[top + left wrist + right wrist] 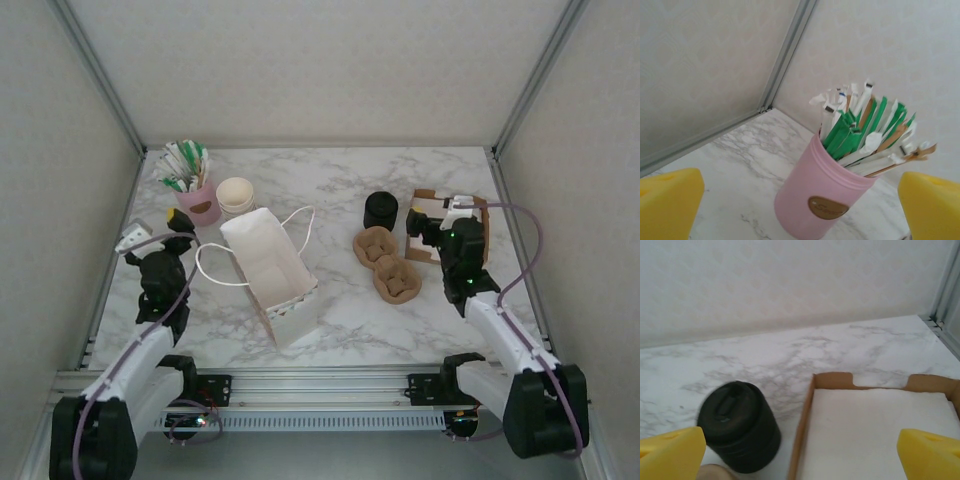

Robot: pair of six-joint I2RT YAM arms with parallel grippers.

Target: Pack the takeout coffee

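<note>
One takeout coffee (pixel 381 210) stands near two brown trays (pixel 375 244) (pixel 397 279), one bag (pixel 268 270).

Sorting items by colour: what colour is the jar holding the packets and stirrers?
The jar is pink, clearest in the left wrist view.

The table (pixel 340 180) is white marble with grey veins, and the walls (pixel 320 70) are off-white with a faint mottled print. At the lower left of the right wrist view, a lidded cup (pixel 737 425) is black all over. The cardboard box (pixel 801 440) is brown with white paper (pixel 870 430) inside. At the upper left of the overhead view, a pink jar (pixel 199 205) with a brown oval label (pixel 828 207) holds green, white and tan sticks (pixel 860 125). The paper cups (pixel 236 193) are cream, the bag (pixel 268 265) white, the moulded trays (pixel 397 280) tan, and the finger pads (pixel 670 200) yellow.
</note>
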